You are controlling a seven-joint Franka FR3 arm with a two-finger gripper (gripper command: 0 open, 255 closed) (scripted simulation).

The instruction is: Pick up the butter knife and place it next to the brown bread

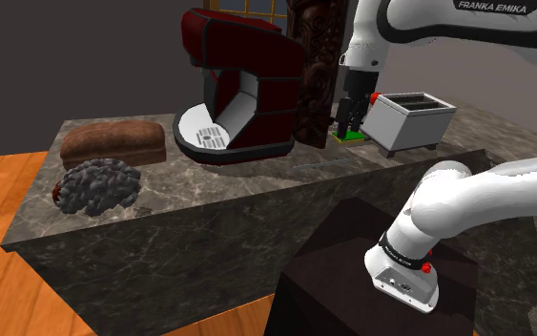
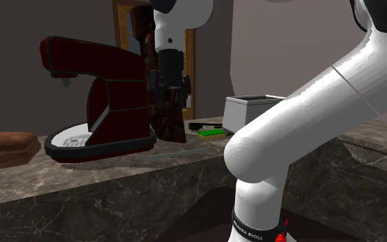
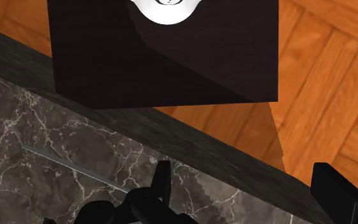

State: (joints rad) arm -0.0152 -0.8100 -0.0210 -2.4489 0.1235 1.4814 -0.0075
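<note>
The hand [image 3: 243, 167] is hanging over the table [image 1: 209, 200] with its two black fingers [image 3: 161, 181] standing well apart, and it is gripping nothing at all: between them bare dark marble and the table's edge are showing. In the shoulder view the hand [image 1: 350, 116] is hovering up by the back of the table, pointing down. One butter knife [image 3: 75, 168] is lying flat on the marble as a thin pale sliver, off to the outside of one finger rather than between the pair, and it is touching neither of them. In the second exterior view that same knife [image 2: 174, 155] is resting just in front of the base of one dark red machine [image 2: 99, 103], below the hand [image 2: 172, 93] and close to the table's near edge. Just beside the hand one tall, dark carved object [image 1: 316, 72] is standing upright, and to the shoulder view's right of it one grey toaster [image 1: 407, 119] is sitting, with one small green flat thing [image 1: 347, 136] lying between them. One brown loaf of bread [image 1: 112, 141] is sitting at the far end of the table, on the other side of the red machine and well apart from the knife. Just in front of the loaf, one dark grey lumpy heap [image 1: 99, 184] is resting. One dark box, the stand [image 3: 165, 51], is sitting off the table's edge on the orange wooden floor [image 3: 323, 83].
</note>
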